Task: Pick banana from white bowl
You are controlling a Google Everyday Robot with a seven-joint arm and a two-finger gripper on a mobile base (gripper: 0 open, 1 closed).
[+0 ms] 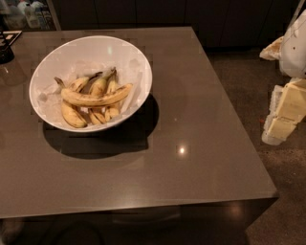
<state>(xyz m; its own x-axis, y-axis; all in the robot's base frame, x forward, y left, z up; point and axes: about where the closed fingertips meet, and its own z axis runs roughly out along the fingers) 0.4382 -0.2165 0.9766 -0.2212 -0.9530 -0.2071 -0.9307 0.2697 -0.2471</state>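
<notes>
The white bowl (126, 55) stands on the left half of a grey-brown table (191, 158). Several bananas lie in it. The banana (95, 98), the longest one, lies across the top of the pile, curved, yellow with dark streaks, its ends pointing left and right. Shorter, spotted bananas (71, 115) lie under and behind it. My gripper (286, 111) is at the far right edge of the camera view, off the table's right side over the floor, well apart from the bowl. It holds nothing that I can see.
The table's front edge and right edge are in view, with dark speckled floor (248, 86) to the right. A dark object (5, 48) sits at the table's far left corner. Bottles (26, 13) and dark cabinets stand behind.
</notes>
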